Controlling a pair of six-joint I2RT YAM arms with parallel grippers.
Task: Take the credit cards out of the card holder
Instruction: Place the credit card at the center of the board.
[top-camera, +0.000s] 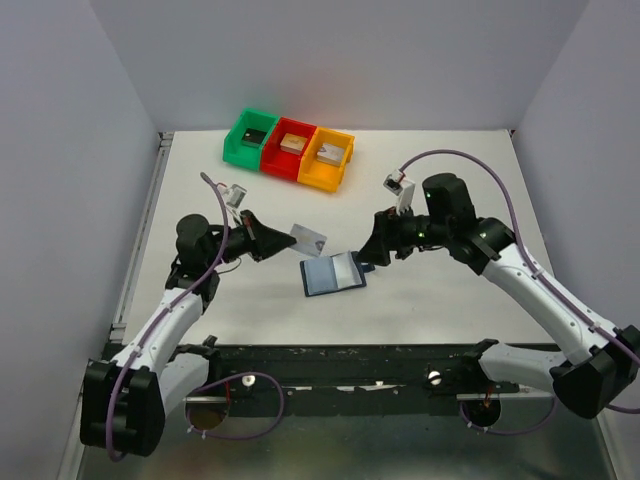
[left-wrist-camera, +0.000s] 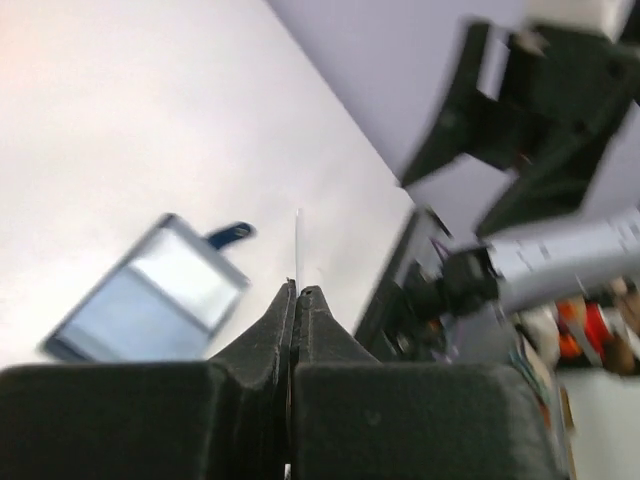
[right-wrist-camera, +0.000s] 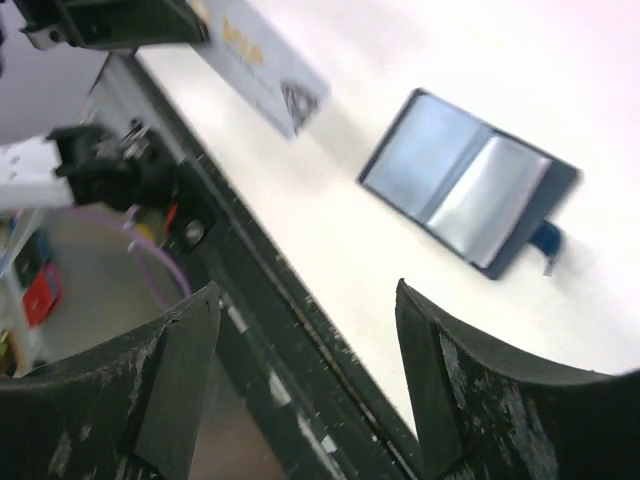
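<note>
Navy card holder lies open and flat on the white table, grey pockets up, between the two arms. Just left of it the left gripper is pinched tight on a silver-grey credit card, held off the table. By the holder's strap side hovers the right gripper — fingers spread, gripping nothing.

the card holder is blurred in the left wrist view.
</note>
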